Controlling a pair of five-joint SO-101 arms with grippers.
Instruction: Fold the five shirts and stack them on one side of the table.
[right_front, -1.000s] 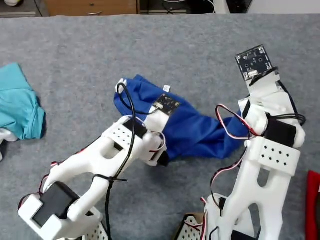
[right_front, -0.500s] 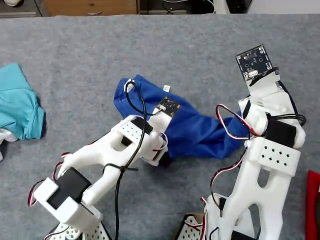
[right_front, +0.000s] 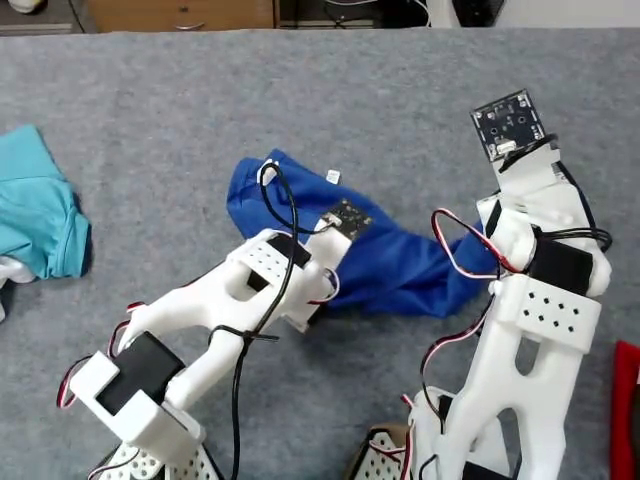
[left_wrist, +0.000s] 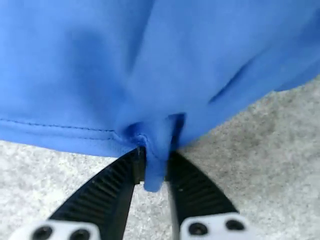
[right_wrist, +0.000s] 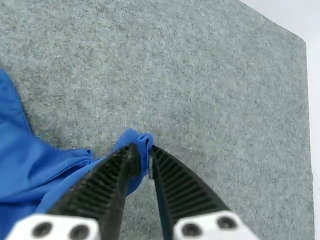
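Observation:
A crumpled blue shirt (right_front: 385, 262) lies mid-table between both arms. My left gripper (left_wrist: 155, 167) is shut on a fold of the blue shirt (left_wrist: 165, 75) at its near hem; from above, the left arm (right_front: 255, 295) covers that hem. My right gripper (right_wrist: 145, 155) is shut on a small corner of the blue shirt (right_wrist: 30, 160), well above the grey felt; in the high view the right arm (right_front: 535, 270) stands over the shirt's right end. A teal shirt (right_front: 40, 215) lies bunched at the table's left edge.
Grey felt (right_front: 150, 110) covers the table. A white cloth (right_front: 8, 275) peeks out below the teal shirt. Something red (right_front: 627, 400) sits at the near right edge. A wooden cabinet (right_front: 180, 12) stands beyond the far edge.
The left arm has shifted a little and closed its gripper on the near hem of the blue shirt. The right arm has stayed put.

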